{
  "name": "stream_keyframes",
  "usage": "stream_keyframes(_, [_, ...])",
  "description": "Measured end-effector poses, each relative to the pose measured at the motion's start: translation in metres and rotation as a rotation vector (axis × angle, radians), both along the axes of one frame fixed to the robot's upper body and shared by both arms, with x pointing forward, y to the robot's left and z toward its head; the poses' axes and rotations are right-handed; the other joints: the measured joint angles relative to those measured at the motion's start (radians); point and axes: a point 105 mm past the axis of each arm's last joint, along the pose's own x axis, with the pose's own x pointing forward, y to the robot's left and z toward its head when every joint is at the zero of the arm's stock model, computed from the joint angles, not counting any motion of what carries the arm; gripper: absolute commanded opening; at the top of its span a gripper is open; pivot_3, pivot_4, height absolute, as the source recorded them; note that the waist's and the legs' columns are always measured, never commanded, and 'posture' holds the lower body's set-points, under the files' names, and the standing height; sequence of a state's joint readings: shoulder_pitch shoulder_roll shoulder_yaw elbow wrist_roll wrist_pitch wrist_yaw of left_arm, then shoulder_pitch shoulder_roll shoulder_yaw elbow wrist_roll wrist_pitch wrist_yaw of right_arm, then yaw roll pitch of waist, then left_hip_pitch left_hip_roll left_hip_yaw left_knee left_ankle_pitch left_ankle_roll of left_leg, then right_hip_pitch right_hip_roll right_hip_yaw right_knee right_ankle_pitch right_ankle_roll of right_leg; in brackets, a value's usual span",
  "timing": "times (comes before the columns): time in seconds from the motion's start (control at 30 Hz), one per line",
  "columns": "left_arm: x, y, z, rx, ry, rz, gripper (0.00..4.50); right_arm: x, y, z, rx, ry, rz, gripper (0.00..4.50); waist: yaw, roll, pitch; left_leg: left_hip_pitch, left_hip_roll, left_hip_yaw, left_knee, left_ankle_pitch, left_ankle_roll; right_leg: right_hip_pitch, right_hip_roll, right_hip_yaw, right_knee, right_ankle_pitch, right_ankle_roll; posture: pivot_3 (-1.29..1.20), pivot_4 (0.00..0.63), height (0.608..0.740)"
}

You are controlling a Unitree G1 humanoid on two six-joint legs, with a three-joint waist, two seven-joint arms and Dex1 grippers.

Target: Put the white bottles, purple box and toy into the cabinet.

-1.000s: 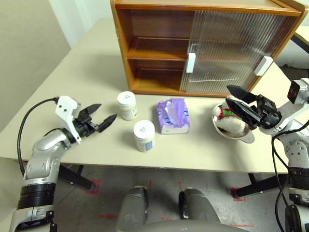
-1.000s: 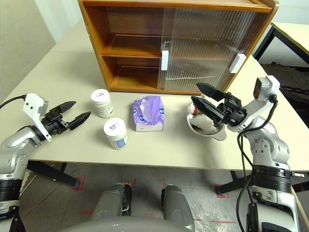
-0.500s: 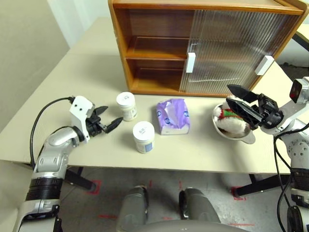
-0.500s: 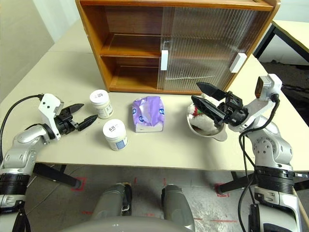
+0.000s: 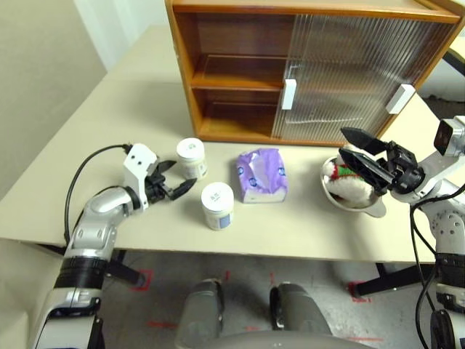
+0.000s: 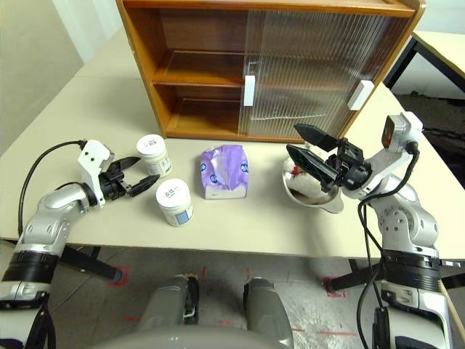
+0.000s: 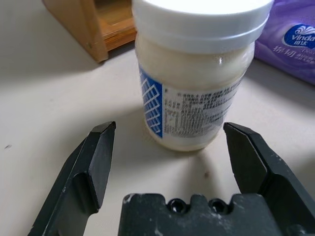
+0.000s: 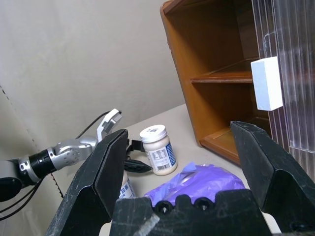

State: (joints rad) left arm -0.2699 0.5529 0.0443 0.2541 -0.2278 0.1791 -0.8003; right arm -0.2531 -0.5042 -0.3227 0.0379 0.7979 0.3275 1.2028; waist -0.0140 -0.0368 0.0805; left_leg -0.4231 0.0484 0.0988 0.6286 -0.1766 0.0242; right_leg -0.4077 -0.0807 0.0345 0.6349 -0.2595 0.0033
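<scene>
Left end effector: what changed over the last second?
The left end effector moved right across the table toward the far white bottle, jaws open, nothing gripped yet. The right end effector stayed open over the toy; near white bottle, purple box and cabinet stayed put.

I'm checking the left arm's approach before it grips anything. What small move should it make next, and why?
Probably ease the left gripper a little further forward, then close. Its fingers stand open on either side of the far white bottle, which is upright on the table and not yet between them.
</scene>
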Motion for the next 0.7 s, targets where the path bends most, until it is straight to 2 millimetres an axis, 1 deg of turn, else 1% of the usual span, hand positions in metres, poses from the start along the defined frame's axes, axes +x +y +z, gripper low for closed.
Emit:
stream_keyframes(0.1, [0.003,-0.008,-0.006,-0.021,0.027,-0.017,4.46,0.000,0.000,0.000,0.000,0.001,0.002,4.50,0.000,0.000,0.000,-0.001,0.000,0.000,0.000,0.000,0.000,0.000,0.000,0.000,0.000,0.000,0.000,-0.02,0.058,0.740])
stream_keyframes(0.13, [0.005,-0.012,-0.006,-0.031,0.027,-0.024,4.30,0.000,0.001,0.000,0.000,0.001,0.004,4.50,0.000,0.000,0.000,-0.001,0.000,0.000,0.000,0.000,0.000,0.001,0.000,0.000,0.000,0.000,0.000,-0.02,0.058,0.740])
stream_keyframes(0.2, [0.011,-0.014,-0.004,-0.044,0.028,-0.022,3.88,0.000,0.003,-0.001,0.003,0.002,0.011,4.50,0.000,0.000,0.000,-0.001,0.000,0.000,0.000,0.000,0.000,0.001,0.001,0.000,0.000,0.000,0.000,-0.03,0.050,0.740])
stream_keyframes(0.27, [0.015,-0.017,-0.002,-0.050,0.026,-0.026,3.16,0.000,0.004,-0.001,0.005,0.002,0.014,4.50,-0.002,0.000,0.000,-0.002,0.000,0.000,0.000,0.000,0.000,0.002,0.001,0.000,0.000,0.000,0.000,-0.03,0.043,0.740])
stream_keyframes(0.3, [0.017,-0.017,-0.001,-0.051,0.027,-0.027,3.01,0.001,0.004,-0.001,0.005,0.001,0.014,4.50,-0.002,0.000,0.000,-0.002,0.000,0.000,0.000,0.000,0.000,0.002,0.001,0.000,0.000,0.000,0.000,-0.03,0.042,0.740])
stream_keyframes(0.47, [0.021,-0.022,-0.004,-0.050,0.033,-0.040,3.01,0.001,0.004,0.000,0.004,-0.003,0.016,4.50,-0.001,0.000,-0.001,0.000,-0.001,-0.001,0.001,0.000,0.000,0.001,0.000,-0.002,0.000,0.000,0.001,-0.04,0.041,0.740])
stream_keyframes(0.7, [0.024,-0.026,-0.002,-0.039,0.015,-0.036,3.01,0.002,0.005,-0.001,-0.020,-0.007,0.009,4.50,0.000,-0.001,-0.001,-0.001,-0.001,-0.001,0.001,0.000,0.000,0.001,-0.002,-0.004,0.000,0.001,0.002,-0.04,0.039,0.740])
